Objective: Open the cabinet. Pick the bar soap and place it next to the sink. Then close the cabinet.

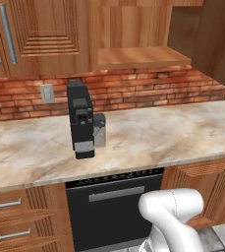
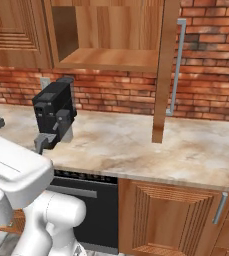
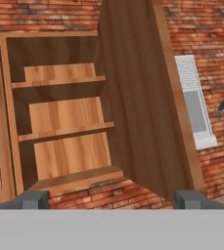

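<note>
The cabinet (image 3: 64,122) is a warm-brown wall cabinet and it stands open. Its door (image 3: 138,97) is swung out toward me, edge-on in the right base view (image 2: 163,70), with its silver bar handle (image 2: 178,65) on the far side. The wooden shelves (image 1: 138,56) inside are bare where I can see them. The bar soap is out of view, and so is the sink. My gripper (image 3: 111,200) is open, held well back from the cabinet and facing its opening, with nothing between its fingertips (image 3: 30,199).
A black coffee machine (image 1: 80,120) stands on the marble counter (image 1: 158,133) against the brick wall. Below are a dark oven front (image 1: 114,202) and drawer units (image 1: 11,216). A closed cabinet (image 1: 40,34) hangs to the left. A window (image 3: 194,107) is right of the door.
</note>
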You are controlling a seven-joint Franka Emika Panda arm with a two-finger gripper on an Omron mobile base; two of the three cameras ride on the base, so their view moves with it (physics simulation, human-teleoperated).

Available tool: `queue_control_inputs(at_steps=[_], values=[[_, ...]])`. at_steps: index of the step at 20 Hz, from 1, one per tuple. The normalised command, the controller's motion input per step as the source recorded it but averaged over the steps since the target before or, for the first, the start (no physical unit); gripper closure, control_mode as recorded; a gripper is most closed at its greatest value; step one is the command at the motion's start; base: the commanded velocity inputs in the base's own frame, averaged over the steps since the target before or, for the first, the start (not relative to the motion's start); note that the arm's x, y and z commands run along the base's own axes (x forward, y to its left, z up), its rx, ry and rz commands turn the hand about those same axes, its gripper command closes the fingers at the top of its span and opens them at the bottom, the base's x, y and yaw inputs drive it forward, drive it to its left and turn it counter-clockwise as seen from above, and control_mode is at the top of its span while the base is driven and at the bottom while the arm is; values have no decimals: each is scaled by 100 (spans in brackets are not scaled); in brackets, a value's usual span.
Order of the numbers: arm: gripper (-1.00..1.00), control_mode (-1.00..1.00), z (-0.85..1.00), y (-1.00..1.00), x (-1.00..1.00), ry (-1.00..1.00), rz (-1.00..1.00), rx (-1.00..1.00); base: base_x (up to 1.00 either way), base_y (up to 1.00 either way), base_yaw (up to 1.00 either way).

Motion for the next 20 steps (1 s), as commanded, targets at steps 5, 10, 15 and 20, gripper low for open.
queue_control_inputs(at_steps=[5, 10, 15, 20], values=[[-100, -100, 0, -38, -18, -2, -2, 0, 0, 0, 0], [-100, -100, 0, -45, 0, -5, -3, 0, 0, 0, 0], [-100, -100, 0, -52, 2, -2, -2, 0, 0, 0, 0], [-100, -100, -8, -32, 31, 0, 2, 0, 0, 0, 0]])
